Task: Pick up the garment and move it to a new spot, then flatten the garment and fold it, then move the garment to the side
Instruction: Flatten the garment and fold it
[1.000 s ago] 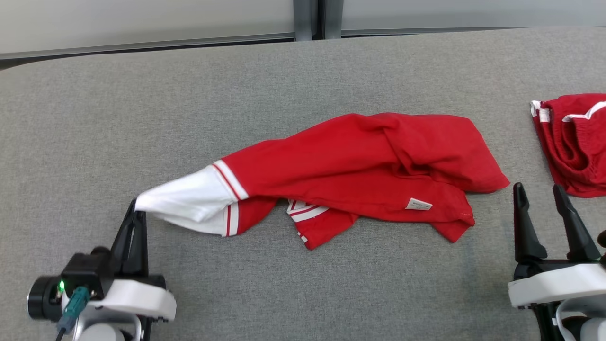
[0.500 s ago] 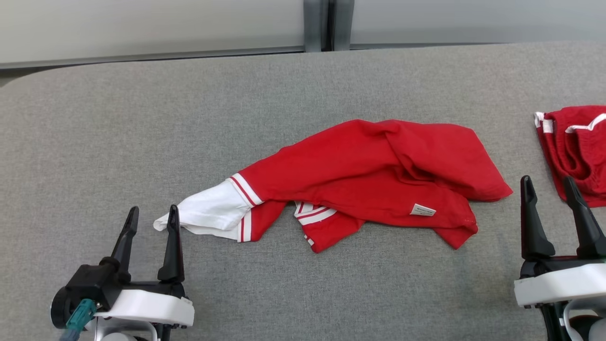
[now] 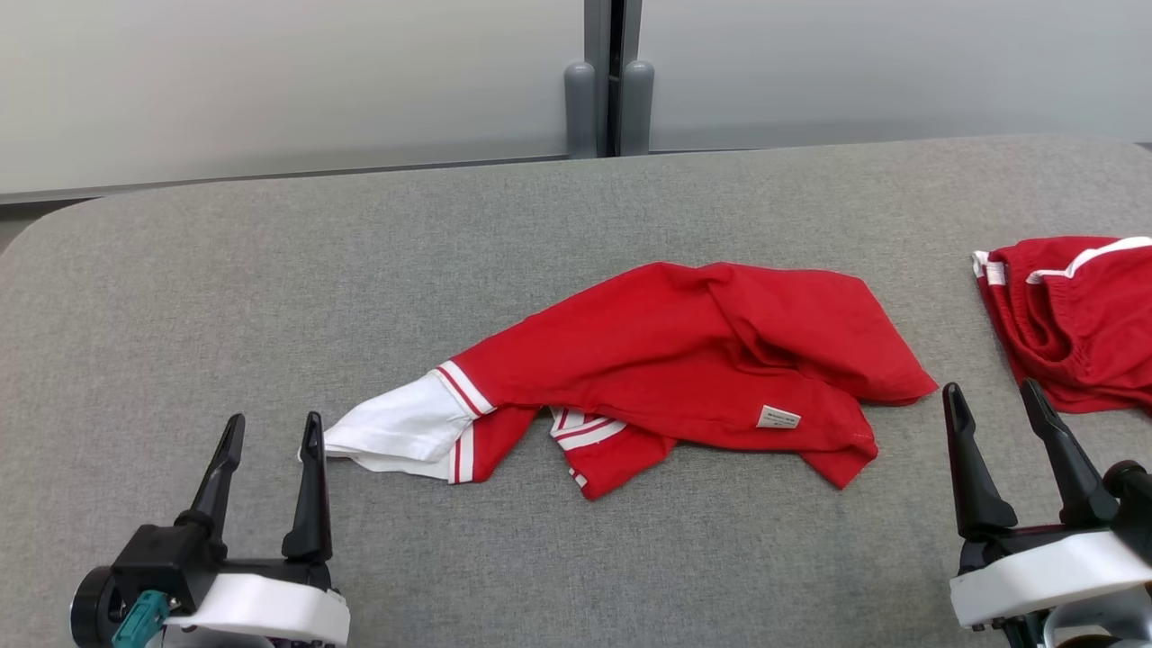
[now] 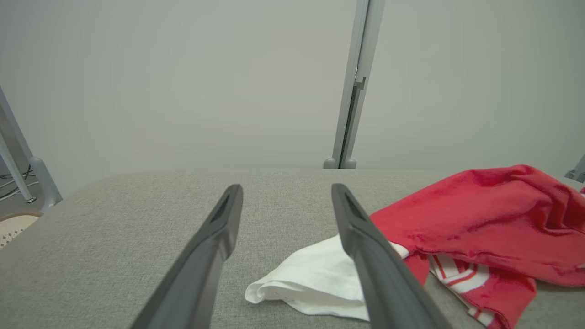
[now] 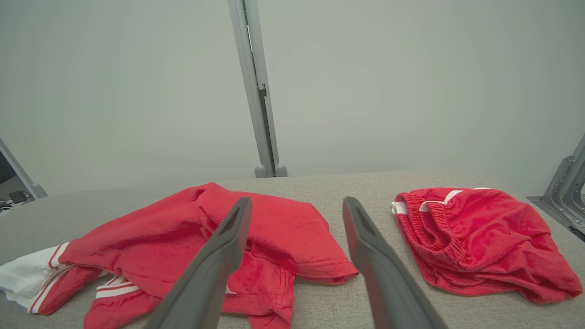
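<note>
Counter [image 3: 180,297] of grey woven cloth stretches across the head view, backed by pale wall panels [image 3: 270,90] that meet at a grey upright post [image 3: 609,99]. At the counter's middle lies the garment [image 3: 684,360], a red shirt crumpled in loose folds, resting on the surface with nothing holding it, its bulk bunched toward the robot's right. Near the counter's right edge, well apart from the shirt, a second red garment [image 3: 1071,315] with white piping and a gathered waistband sits in a heap. The left end effector [image 3: 274,418] hovers at the near left, its two dark fingers spread wide and gripping nothing; the finger nearer the shirt stands just beside the tip of the white sleeve [image 3: 387,432], and whether the two touch cannot be told. The right end effector [image 3: 990,387] hangs at the near right, fingers likewise spread and empty, pointing toward the gap between the shirt and the second red garment. The sleeve, banded in red and white where it joins the red body, lies limp on the cloth toward the robot's left. A piece of striped trim [image 3: 585,427] peeks from under the front fold, and a small white label [image 3: 778,417] shows near the shirt's front edge.
</note>
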### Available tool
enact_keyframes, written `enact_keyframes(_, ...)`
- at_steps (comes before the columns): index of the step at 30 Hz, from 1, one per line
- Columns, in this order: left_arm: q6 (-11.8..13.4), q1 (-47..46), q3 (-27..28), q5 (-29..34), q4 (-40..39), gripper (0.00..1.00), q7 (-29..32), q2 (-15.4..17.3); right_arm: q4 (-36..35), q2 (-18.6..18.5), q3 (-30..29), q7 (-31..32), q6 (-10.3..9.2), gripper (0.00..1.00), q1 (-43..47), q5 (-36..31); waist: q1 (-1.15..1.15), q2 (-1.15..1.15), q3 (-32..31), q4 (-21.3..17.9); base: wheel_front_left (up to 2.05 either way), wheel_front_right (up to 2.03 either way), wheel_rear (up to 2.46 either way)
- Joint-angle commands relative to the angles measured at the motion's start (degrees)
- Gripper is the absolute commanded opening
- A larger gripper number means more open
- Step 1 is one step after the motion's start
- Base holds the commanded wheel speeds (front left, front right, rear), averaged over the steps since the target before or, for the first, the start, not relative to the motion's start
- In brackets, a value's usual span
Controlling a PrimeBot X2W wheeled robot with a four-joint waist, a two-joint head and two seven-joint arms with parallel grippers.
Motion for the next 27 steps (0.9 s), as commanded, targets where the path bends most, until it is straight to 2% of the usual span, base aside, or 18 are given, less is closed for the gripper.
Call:
enact_keyframes(1, 0.3, 0.7, 0.0, -0.2, 0.0, 1.00, 0.3, 0.2, -0.3, -0.2, 0.1, 0.1, -0.02, 1.00, 0.6, 0.4, 0.00, 0.00, -0.1, -0.2, 0.00, 0.00, 0.00)
enact_keyframes(14, 0.0, -0.7, -0.8, -0.5, 1.6, 1.00, 0.9, 0.7, -0.3, -0.4, 0.2, 0.2, -0.02, 1.00, -0.4, 0.4, 0.00, 0.00, 0.3, 0.2, 0.00, 0.00, 0.00)
enact_keyframes(19, -1.7, -1.5, -2.1, -2.0, 7.2, 1.00, 3.7, 0.8, -0.2, -0.5, 0.7, 0.1, -0.02, 1.00, -1.4, 0.8, 0.00, 0.00, 1.3, 0.0, 0.00, 0.00, 0.00)
enact_keyframes(27, -4.3, -7.2, -2.7, -2.8, 17.8, 1.00, 1.8, 0.2, 0.0, -0.4, 0.8, -0.2, -0.02, 1.00, -2.8, 1.0, 0.00, 0.00, 4.2, -0.1, 0.00, 0.00, 0.00)
